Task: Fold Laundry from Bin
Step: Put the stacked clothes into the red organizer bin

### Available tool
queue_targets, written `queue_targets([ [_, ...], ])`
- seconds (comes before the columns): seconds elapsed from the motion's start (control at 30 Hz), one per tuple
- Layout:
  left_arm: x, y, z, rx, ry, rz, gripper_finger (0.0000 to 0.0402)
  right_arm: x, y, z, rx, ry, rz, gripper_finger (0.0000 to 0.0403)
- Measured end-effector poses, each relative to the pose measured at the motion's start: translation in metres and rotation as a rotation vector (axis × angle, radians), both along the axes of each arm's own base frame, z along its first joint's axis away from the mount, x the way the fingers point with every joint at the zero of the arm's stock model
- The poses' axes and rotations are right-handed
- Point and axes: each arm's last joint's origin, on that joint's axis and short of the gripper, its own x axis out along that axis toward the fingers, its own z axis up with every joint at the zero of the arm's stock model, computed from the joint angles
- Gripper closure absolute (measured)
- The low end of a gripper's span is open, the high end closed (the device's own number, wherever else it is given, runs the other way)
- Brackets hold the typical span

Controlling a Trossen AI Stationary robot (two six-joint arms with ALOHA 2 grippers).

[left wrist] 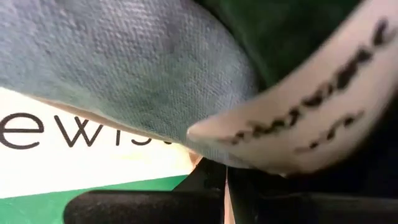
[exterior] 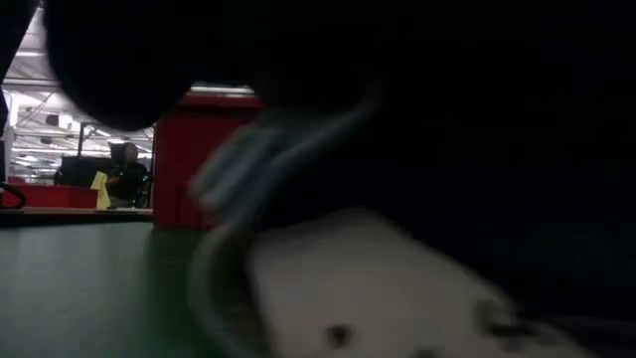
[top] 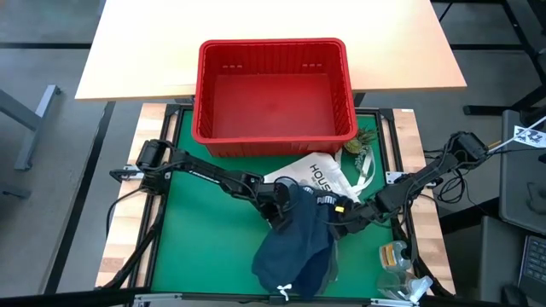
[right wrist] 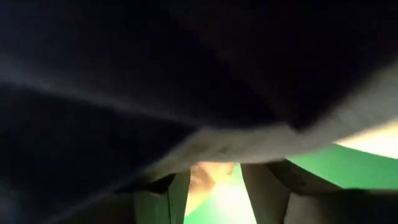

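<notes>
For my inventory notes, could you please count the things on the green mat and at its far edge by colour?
Red: 1, the empty bin behind the mat.
White: 1, the printed tote bag.
Navy: 1, the shorts, where both claws meet.
Dark green: 1, a small leafy plant beside the bin's corner.
Total: 4

White cloth tote bag (top: 317,176) with black lettering, crumpled on green mat (top: 205,247). Light wooden bench (top: 153,43) beyond. Clear plastic item (top: 394,256) at mat's edge.

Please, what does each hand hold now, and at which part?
The left hand is shut on the navy shorts at their upper edge. Whether the right hand, beside that edge, grips anything cannot be told.
</notes>
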Motion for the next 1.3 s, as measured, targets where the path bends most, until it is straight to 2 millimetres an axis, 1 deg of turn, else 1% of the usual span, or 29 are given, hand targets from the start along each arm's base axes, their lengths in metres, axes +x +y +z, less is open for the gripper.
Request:
queue_targets([
  [0.13,0.000,-0.002,0.000,0.001,0.000,-0.004,0.0401,-0.006,-0.003,-0.004,-0.024,0.079,-0.037,0.0261],
  [0.33,-0.001,-0.002,-0.001,0.001,0.003,-0.005,0.0401,-0.007,-0.004,-0.005,-0.039,0.091,-0.042,0.0260],
  [0.5,-0.001,-0.002,-0.001,0.001,0.003,-0.005,0.0401,-0.009,-0.002,-0.005,0.041,0.152,0.017,0.0260],
  [0.6,-0.001,-0.002,-0.001,0.001,0.005,-0.005,0.0401,-0.010,-0.002,-0.006,0.059,0.173,0.032,0.0260],
  [0.7,-0.001,-0.002,-0.001,-0.002,0.008,0.001,0.0401,-0.012,-0.003,-0.007,0.041,0.186,0.042,0.0260],
  [0.8,-0.001,-0.002,-0.001,-0.002,0.009,0.002,0.0401,-0.015,-0.006,-0.009,-0.016,0.206,0.029,0.0260],
  [1.0,-0.001,-0.002,-0.001,-0.003,0.010,0.002,0.0401,-0.014,-0.010,-0.010,-0.130,0.155,-0.037,0.0260],
  [1.1,-0.001,-0.002,-0.001,-0.003,0.011,0.002,0.0401,-0.013,-0.011,-0.012,-0.171,0.137,-0.039,0.0260],
  [1.3,-0.001,-0.002,-0.002,-0.004,0.015,0.003,0.0401,-0.011,-0.010,-0.025,-0.169,0.101,-0.052,0.0260],
])
